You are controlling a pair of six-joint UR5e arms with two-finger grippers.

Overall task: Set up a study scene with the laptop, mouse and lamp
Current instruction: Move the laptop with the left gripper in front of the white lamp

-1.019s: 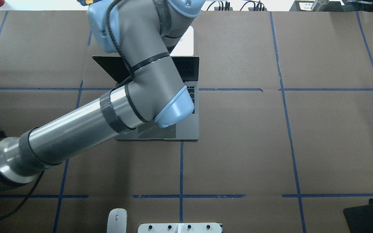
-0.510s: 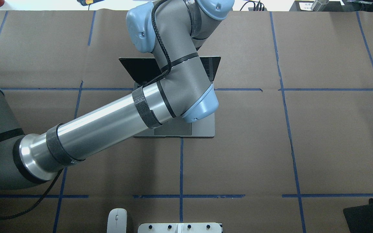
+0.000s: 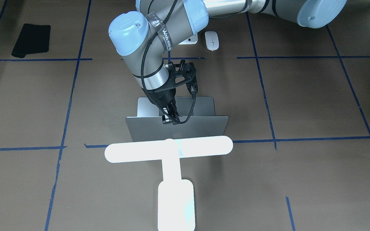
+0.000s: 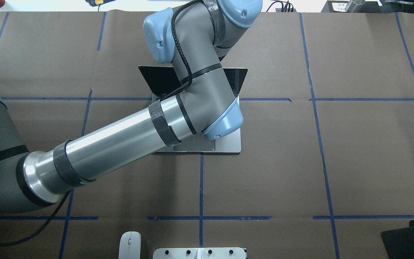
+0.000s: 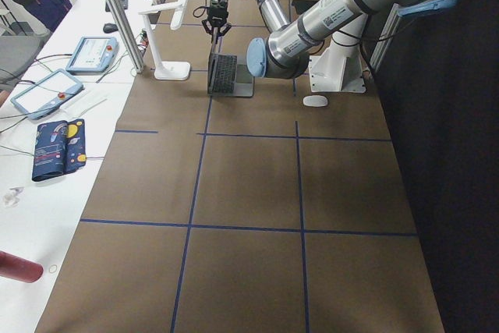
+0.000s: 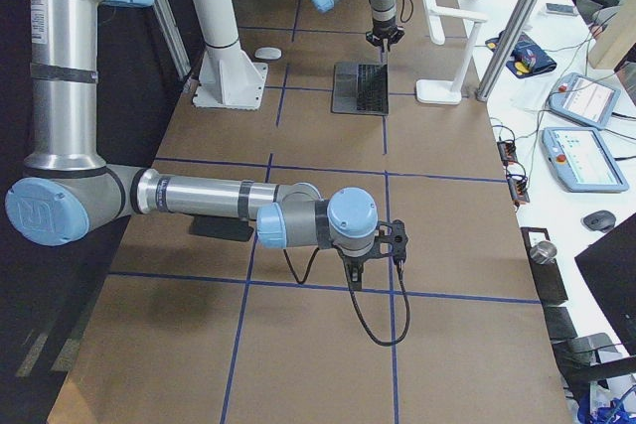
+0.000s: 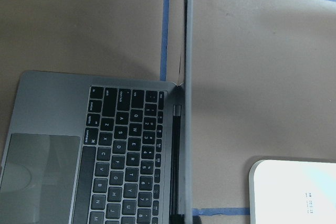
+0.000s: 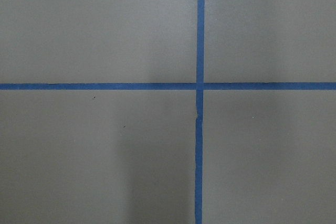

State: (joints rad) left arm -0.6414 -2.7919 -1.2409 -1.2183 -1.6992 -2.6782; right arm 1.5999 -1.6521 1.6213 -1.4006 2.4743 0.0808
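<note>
The laptop (image 3: pixel 201 128) stands open at the table's middle, its lid upright and its apple logo facing the lamp. My left gripper (image 3: pixel 171 117) is opening at the top edge of the lid. The left wrist view shows the keyboard (image 7: pixel 126 156) and the lid edge-on. The glowing white lamp (image 3: pixel 169 149) stands just behind the lid; its base (image 7: pixel 294 192) shows in the wrist view. The white mouse (image 4: pixel 130 244) lies at the near edge beside the pedestal. My right gripper (image 6: pixel 350 273) points down over bare table; I cannot tell whether it is open.
A white ribbed pedestal (image 4: pixel 199 253) stands at the near edge. A black pad (image 4: pixel 408 239) lies at the near right corner. Blue tape lines (image 8: pixel 199 86) cross the brown table cover. Tablets and cables lie beyond the table's far edge (image 6: pixel 581 101).
My left arm has moved to the right with the open laptop in its grip; the laptop now sits further right, in front of the lamp. Mouse and pad have not moved.
</note>
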